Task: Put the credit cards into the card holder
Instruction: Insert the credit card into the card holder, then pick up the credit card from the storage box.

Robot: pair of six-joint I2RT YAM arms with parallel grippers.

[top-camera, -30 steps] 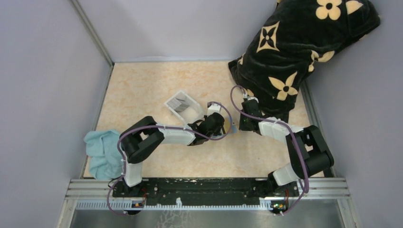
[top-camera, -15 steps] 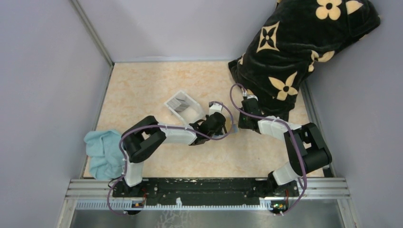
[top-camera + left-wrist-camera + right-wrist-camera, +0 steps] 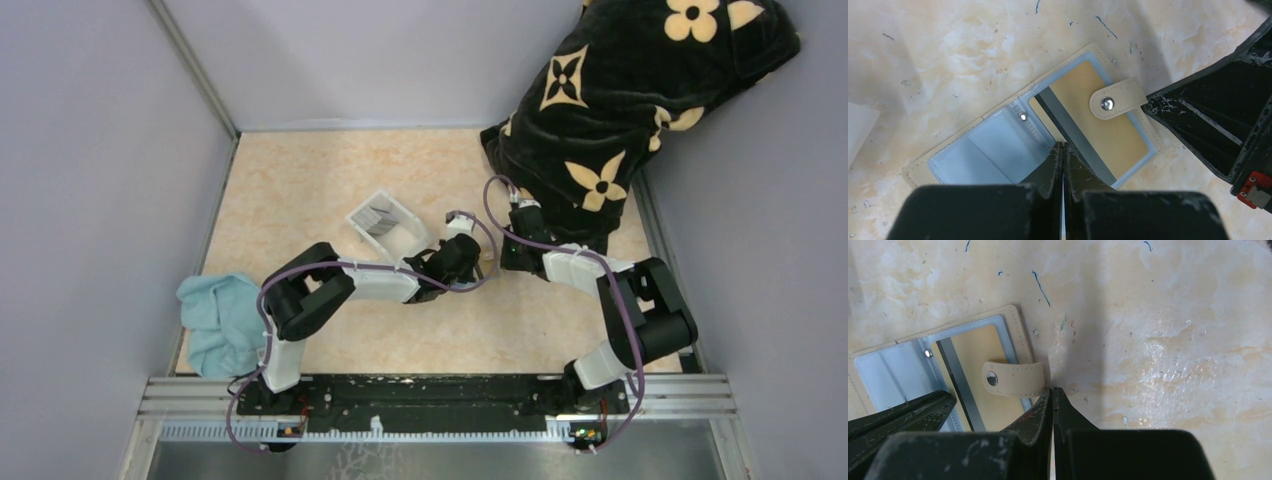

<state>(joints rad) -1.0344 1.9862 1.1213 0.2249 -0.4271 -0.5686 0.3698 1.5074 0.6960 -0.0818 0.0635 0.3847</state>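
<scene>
- Top external view: both arms reach to the middle of the table (image 3: 300, 180), and their wrists meet there, nearly touching, a little toward the right edge.
- The card holder (image 3: 978, 150) lies open and flat on the tabletop at that spot, between the two grippers, with its blue-grey lining facing up.
- A tan-gold card (image 3: 1098, 125) lies in the half of the card holder nearer the right arm. A dark grey and silvery strip runs along the card's inner side, by the fold.
- The snap tab (image 3: 1115, 99) is folded over onto that card, with its metal stud facing up.
- The left gripper (image 3: 1063, 150) has its fingers pressed together. Their tips rest over the middle of the card holder, by the fold and the dark strip. I cannot tell whether anything is held between them.
- The right gripper (image 3: 1052, 392) also has its fingers pressed together, with nothing visible between them. Its tips sit at the outer edge of the card holder, just beside the root of the snap tab.
- A clear white tray (image 3: 385, 225) stands just beside the left wrist, on the side toward the far left corner. Its grey contents are too small to make out.
- A light blue cloth (image 3: 215, 320) lies at the near left corner.
- A dark blanket with cream flowers (image 3: 620, 100) is heaped at the far right corner.
</scene>
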